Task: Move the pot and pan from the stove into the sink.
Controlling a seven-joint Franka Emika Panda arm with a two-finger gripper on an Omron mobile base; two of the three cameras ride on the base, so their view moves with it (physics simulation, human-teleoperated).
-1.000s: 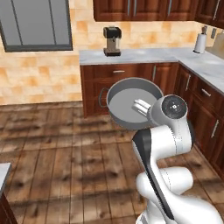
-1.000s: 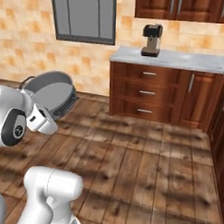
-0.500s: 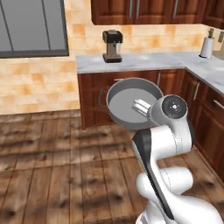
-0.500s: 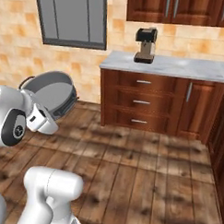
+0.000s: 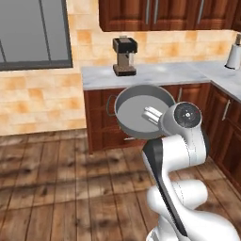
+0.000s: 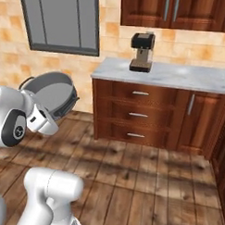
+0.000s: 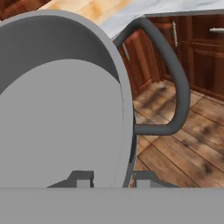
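Observation:
The pot (image 5: 140, 111) is a round grey metal vessel with loop side handles, held tipped on its side in the air above the wooden floor, its open mouth facing the base cameras. My gripper (image 5: 151, 115) is shut on the pot's rim. In the hand view one fingertip (image 7: 82, 177) sits inside the pot (image 7: 57, 113) and the other outside the wall, with a loop handle (image 7: 175, 83) arching to the right. From the right base view the pot (image 6: 51, 91) hangs just above my gripper (image 6: 43, 115). The pan, the stove and the sink are out of view.
A marble counter (image 5: 160, 74) over dark wood drawers (image 6: 139, 114) stands ahead, with a coffee machine (image 5: 124, 56) on it. A window (image 6: 60, 20) is in the tiled wall. A counter corner with a white paper roll (image 5: 233, 56) lies to the right.
The whole scene has shifted: the base has driven nearer to the counter with the coffee machine. The pot stays in my grip in the same tipped pose.

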